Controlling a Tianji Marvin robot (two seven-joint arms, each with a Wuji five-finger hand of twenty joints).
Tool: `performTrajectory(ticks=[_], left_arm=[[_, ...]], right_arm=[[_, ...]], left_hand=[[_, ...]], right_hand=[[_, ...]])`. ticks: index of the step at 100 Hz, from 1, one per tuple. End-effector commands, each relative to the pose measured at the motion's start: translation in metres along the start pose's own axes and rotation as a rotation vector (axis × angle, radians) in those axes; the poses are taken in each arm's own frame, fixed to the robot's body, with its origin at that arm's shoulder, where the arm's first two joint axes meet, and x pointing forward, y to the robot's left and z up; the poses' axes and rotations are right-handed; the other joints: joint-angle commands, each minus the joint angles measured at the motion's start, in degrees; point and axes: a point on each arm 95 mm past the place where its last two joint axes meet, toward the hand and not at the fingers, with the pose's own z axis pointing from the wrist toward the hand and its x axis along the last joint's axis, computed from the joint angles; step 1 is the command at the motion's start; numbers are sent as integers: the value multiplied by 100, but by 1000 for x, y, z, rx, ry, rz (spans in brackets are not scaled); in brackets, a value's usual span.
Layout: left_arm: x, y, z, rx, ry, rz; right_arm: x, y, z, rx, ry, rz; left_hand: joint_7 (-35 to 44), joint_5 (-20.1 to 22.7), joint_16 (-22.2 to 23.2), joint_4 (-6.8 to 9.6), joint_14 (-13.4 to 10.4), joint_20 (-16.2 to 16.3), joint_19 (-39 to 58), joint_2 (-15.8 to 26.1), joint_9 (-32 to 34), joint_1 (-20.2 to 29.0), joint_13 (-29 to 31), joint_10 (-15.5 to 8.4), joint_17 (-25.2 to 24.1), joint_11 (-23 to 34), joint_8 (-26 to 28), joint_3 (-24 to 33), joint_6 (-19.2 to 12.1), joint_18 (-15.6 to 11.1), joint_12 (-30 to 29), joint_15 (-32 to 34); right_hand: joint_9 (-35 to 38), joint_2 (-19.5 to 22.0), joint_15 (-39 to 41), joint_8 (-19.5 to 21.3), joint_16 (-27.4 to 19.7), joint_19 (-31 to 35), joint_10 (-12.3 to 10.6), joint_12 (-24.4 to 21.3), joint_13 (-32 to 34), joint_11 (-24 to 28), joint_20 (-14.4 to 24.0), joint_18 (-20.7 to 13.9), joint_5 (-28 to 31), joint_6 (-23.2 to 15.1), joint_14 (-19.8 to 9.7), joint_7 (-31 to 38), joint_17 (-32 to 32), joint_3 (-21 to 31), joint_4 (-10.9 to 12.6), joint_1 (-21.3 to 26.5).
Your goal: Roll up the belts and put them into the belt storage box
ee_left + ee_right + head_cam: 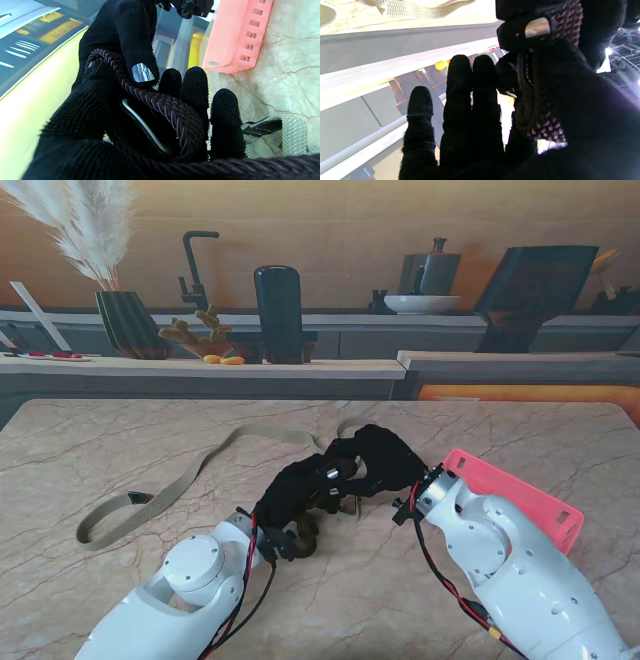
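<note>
Both black-gloved hands meet near the middle of the marble-patterned table (120,440), working a dark brown braided rope belt (175,110) between them. The left hand (300,490) is curled around the belt, which loops over its palm beside a curved metal buckle bar (142,122); the right hand (380,460) pinches the same belt from the other side, thumb pressed on the braid, its three outer fingers (460,100) held straight and taking no part in the grip. The step in hand looks to be the rolling itself: a partial coil is forming in the palms, while a loose tail (300,540) hangs towards six o'clock beside the left wrist. The pink slatted plastic storage box (530,505) lies at about four o'clock from the hands, just beyond the right forearm, and whether anything is in it cannot be told. A second belt, beige woven webbing with a dark tip (170,490), sprawls unrolled from nine o'clock round to twelve, well apart from the box. Next, I judge, the tail must be wound in tight, with the coil kept pinched so it does not spring open before it is carried to four o'clock.
</note>
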Motion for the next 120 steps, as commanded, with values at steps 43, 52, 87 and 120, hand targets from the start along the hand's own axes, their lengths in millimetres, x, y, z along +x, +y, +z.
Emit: performTrajectory(ticks=[43, 52, 87, 120], left_arm=[[8, -3, -4, 119, 33, 30], [13, -2, -8, 142, 65, 40], [37, 10, -16, 83, 143, 91], [49, 24, -13, 53, 154, 120]], right_arm=[[17, 29, 0, -293, -33, -54], [20, 40, -2, -348, -43, -67], [34, 92, -19, -466, -19, -207], [43, 109, -22, -457, -1, -225]], left_hand=[[-2589, -1098, -303, 418, 161, -43, -1053, 279, -1586, -1634, -1552, -254, -1243, -1014, -713, -1, 277, 171, -1256, -1805], [-2645, -1160, -335, 441, 133, -42, -1078, 230, -1591, -1464, -1576, -266, -1245, -1044, -747, 84, 311, 173, -1271, -1893], [-2307, -921, -373, 437, -121, -146, -1208, 102, -1376, -821, -1332, -467, -973, -872, -720, 1124, 221, 78, -1254, -1969], [-1971, -846, -357, 312, -165, -246, -1369, 28, -1126, -480, -1285, -590, -1047, -338, -628, 1340, 234, 51, -371, -1942]], right_hand=[[454, 331, 186, -79, 94, 153, -223, -20, 70, 259, -68, 89, 813, -746, -188, 954, -55, 799, -126, 334], [446, 341, 203, -65, 96, 151, -222, -20, 33, 268, -73, 85, 792, -728, -172, 962, -80, 799, -113, 343], [405, 335, 283, -66, 90, 192, -200, -21, -20, 329, -84, 69, 772, -690, -179, 964, -99, 789, -59, 356], [385, 337, 291, -76, 61, 209, -177, -30, -61, 365, -102, 60, 767, -639, -174, 965, -130, 768, -29, 380]])
